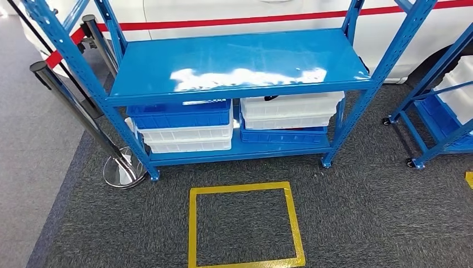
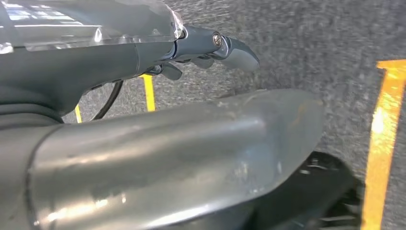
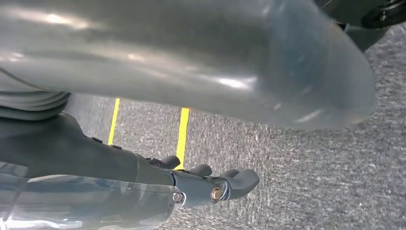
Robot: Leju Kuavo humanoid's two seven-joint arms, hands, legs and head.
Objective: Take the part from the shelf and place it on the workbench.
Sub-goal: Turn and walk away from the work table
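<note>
On the lower tier of the blue shelf [image 1: 240, 61], blue and white bins [image 1: 187, 125] are sitting stacked; any part inside is hidden. The left hand [image 2: 206, 50] and right hand [image 3: 210, 184] are hanging over grey carpet [image 1: 357, 212], fingers apart, holding nothing.
</note>
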